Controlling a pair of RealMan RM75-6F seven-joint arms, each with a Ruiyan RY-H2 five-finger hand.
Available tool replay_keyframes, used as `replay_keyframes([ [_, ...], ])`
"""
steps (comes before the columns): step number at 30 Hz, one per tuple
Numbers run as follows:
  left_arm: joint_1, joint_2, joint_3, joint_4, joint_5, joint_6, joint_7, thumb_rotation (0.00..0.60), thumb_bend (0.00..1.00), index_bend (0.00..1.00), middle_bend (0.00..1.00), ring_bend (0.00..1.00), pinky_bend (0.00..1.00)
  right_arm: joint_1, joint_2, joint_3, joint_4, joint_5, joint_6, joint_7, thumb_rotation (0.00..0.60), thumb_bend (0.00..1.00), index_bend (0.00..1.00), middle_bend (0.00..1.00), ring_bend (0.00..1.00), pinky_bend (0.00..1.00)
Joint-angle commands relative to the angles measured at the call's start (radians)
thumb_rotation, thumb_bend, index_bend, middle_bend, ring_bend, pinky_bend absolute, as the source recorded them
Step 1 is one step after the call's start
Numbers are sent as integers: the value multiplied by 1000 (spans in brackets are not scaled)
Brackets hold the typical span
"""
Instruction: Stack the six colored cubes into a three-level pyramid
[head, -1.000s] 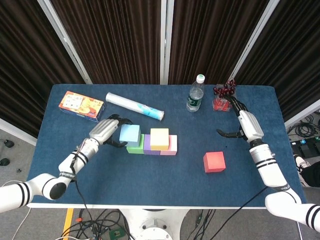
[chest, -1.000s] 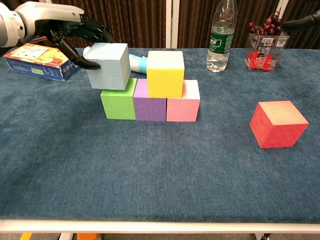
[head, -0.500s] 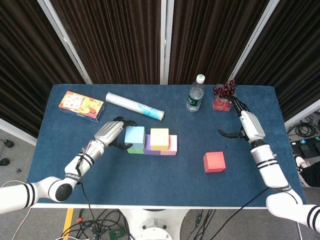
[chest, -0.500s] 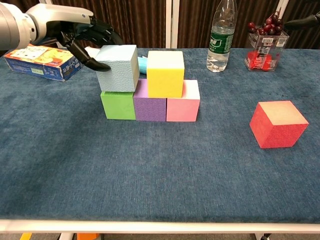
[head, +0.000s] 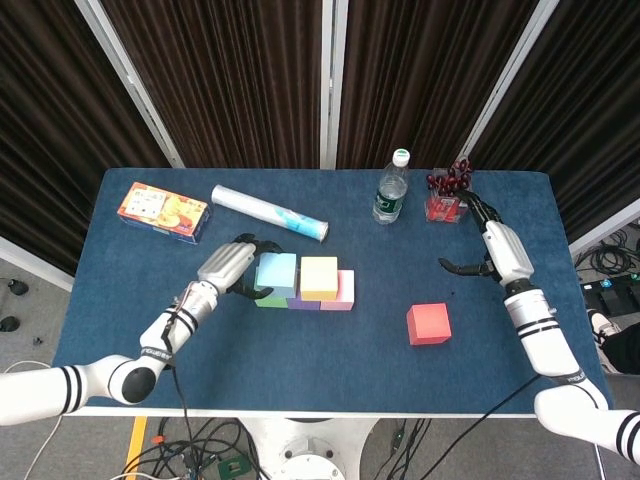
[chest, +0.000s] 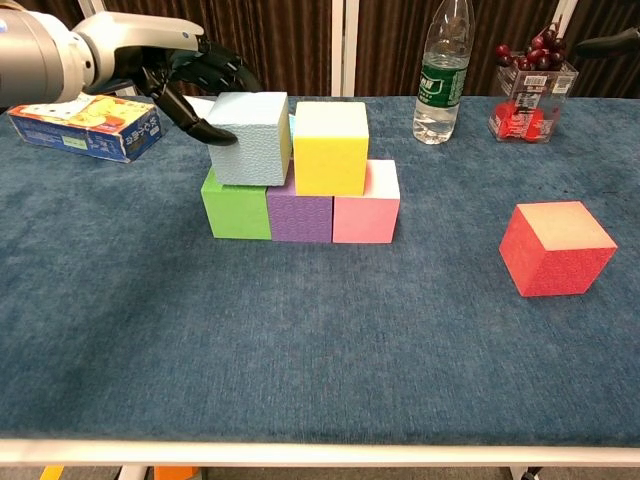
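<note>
1. Both arms are white, built of rounded segments, with black bands ringing the joints near the wrists and elbows.
2. The left hand (head: 228, 266) has a pale silver-grey back shell and black fingers (chest: 205, 128).
3. The right hand (head: 495, 245) has the same light shell and dark, slender fingers.
4. A thin black cable runs along the left forearm.

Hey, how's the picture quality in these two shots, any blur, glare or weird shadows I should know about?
Head view: sharp, evenly lit, soft shadow beside the red cube. Chest view: crisp up close, top of the yellow cube washed pale by overhead light, water bottle cropped at the top, left hand in focus.
</note>
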Motion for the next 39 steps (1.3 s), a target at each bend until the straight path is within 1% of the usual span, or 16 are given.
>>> replay_keyframes([
  [1, -2, -5, 0, -1, -5, 3, 6, 600, 281, 288, 402, 187, 69, -1, 0, 0, 1, -1, 0, 2, 600, 101, 0, 8, 0, 0],
  [27, -15, -45, 3, 9, -42, 39, 72, 600, 281, 288, 402, 187, 69, -6, 2, -2, 14, -8, -3, 22, 600, 101, 0, 8, 0, 0],
  [39, -16, -44, 1, -4, -50, 43, 85, 600, 281, 288, 403, 187, 69, -6, 0, -3, 20, -9, -5, 27, 600, 101, 0, 8, 0, 0],
])
